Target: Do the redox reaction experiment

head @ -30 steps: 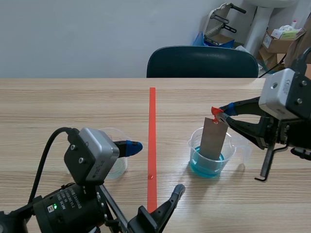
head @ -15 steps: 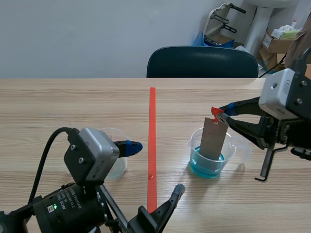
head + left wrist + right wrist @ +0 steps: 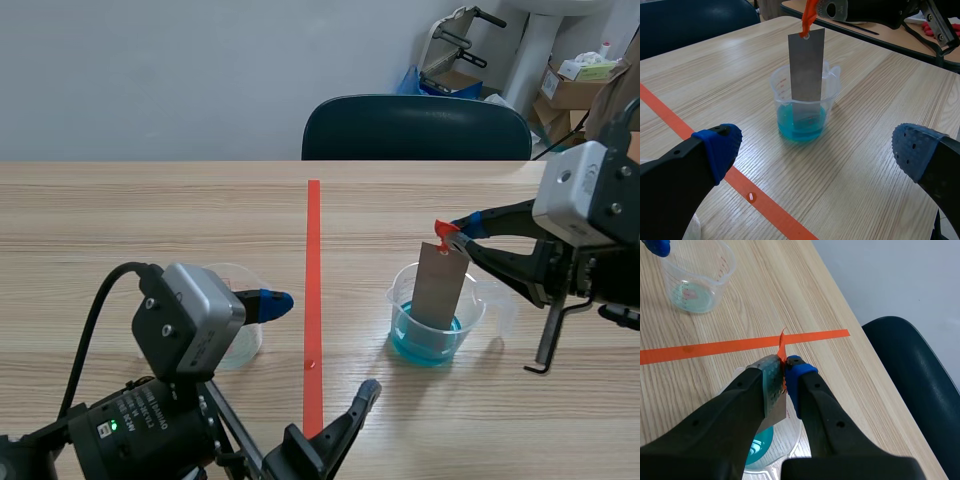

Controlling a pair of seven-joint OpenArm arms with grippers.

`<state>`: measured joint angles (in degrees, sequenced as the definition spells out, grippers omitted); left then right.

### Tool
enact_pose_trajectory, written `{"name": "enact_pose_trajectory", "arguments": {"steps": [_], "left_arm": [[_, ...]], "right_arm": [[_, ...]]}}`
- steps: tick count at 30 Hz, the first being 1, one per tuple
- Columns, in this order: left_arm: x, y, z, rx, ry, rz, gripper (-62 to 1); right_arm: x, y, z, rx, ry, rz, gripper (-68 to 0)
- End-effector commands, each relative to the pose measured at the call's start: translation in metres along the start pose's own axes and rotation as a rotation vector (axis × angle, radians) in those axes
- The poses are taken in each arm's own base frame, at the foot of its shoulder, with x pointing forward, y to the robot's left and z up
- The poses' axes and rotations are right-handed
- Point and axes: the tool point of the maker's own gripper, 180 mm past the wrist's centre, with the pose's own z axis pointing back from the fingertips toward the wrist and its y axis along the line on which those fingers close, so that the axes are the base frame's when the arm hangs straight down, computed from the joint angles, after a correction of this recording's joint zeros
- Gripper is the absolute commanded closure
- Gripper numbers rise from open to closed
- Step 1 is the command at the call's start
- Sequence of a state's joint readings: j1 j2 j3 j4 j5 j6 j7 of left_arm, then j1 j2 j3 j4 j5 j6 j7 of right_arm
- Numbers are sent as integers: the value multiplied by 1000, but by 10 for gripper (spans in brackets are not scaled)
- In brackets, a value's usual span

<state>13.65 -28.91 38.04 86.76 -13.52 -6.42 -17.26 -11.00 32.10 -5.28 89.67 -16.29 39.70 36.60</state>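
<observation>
A clear beaker (image 3: 436,318) holding blue liquid stands right of the tape line. A grey metal strip (image 3: 440,286) hangs upright with its lower end in the liquid, and my right gripper (image 3: 452,237) is shut on the orange tag (image 3: 442,230) at the strip's top. In the right wrist view the fingers pinch the tag (image 3: 782,346) above the strip (image 3: 776,407) and the beaker (image 3: 759,451). My left gripper (image 3: 318,348) stands open, low at the front left. In its own view, the beaker (image 3: 805,107) and strip (image 3: 806,65) lie ahead of the gripper (image 3: 815,150).
A second clear beaker (image 3: 236,325) with a little pale liquid sits left of the orange tape line (image 3: 313,270), beside my left gripper; it also shows as the far beaker (image 3: 697,275). A dark chair (image 3: 415,128) stands behind the table's far edge. Boxes (image 3: 575,85) are stacked at the back right.
</observation>
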Motion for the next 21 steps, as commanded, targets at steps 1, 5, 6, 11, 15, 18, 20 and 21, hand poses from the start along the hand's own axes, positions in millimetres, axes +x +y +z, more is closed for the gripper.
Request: {"name": "enact_pose_trajectory", "arguments": {"steps": [1,5,6,11,15,18,20,21], "left_arm": [[10,0,-2,-2,-37,5,-623],[10,0,-2,-2,-37,5,-623],[10,0,-2,-2,-37,5,-623],[10,0,-2,-2,-37,5,-623],[10,0,-2,-2,-37,5,-623],[10,0,-2,-2,-37,5,-623],[10,0,-2,-2,-37,5,-623],[10,0,-2,-2,-37,5,-623]], "right_arm": [[1,-2,2,9,7,17,-8],[1,-3,2,8,7,18,-8],[1,-3,2,8,7,18,-8],[1,-3,2,8,6,18,-8],[2,-3,2,8,6,19,-8],[2,-3,1,8,5,20,-8],[3,-3,1,8,3,22,-8],[3,-3,1,8,1,24,-8]]}}
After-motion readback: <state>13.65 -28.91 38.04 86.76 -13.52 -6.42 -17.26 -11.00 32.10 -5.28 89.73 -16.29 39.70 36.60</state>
